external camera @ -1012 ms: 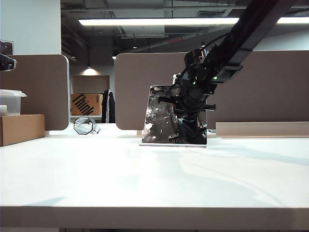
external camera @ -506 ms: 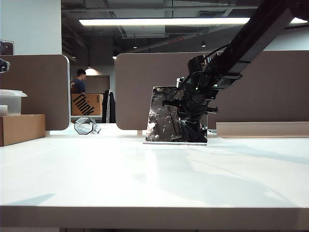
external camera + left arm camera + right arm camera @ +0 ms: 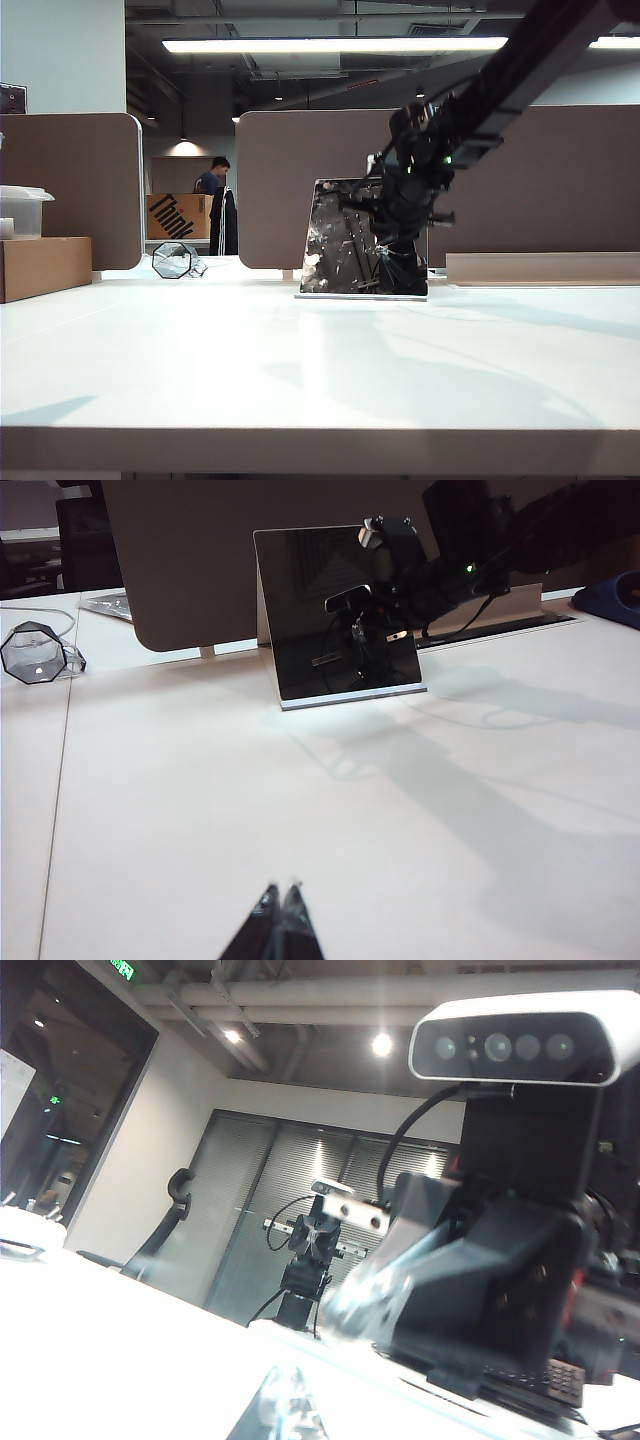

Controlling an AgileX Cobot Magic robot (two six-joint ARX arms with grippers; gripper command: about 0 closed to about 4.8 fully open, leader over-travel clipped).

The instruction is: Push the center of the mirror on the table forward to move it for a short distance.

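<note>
My right gripper (image 3: pixel 400 255), fully shut, presses the mirror (image 3: pixel 340 240); left gripper (image 3: pixel 282 905) clenched, idle above the worktop (image 3: pixel 300 370). Next: draw the right gripper back.

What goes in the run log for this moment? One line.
right claw: at mirror face, shut | left claw: shut, back over table | mirror: upright

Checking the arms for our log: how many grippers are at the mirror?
1: the right gripper is at the mirror; the left gripper hangs far back over the table.
</note>
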